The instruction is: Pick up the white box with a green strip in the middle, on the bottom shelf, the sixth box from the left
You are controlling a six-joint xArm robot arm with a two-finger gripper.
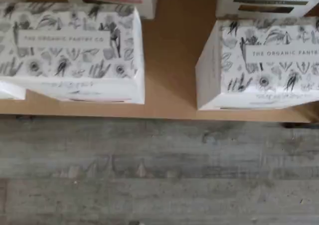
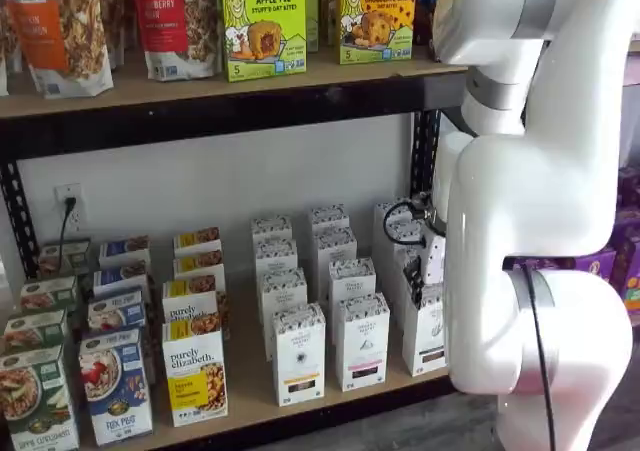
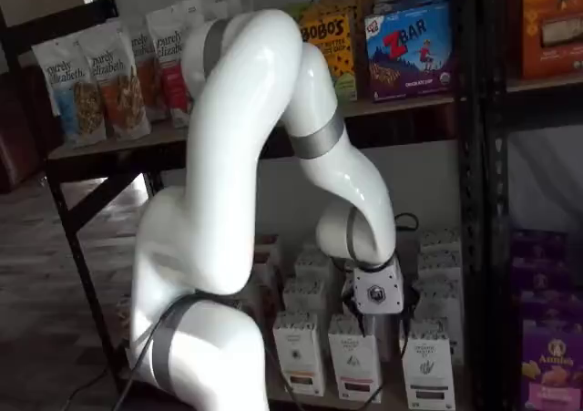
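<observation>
The gripper (image 3: 376, 318) is down at the front row of white boxes; its fingers' state I cannot tell. The target box (image 2: 424, 329), probably rightmost, stands untouched. Approach step: already lowered.

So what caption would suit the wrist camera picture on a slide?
Looking down on two floral-print boxes at the edge of the wooden shelf, grey floor beyond.
</observation>
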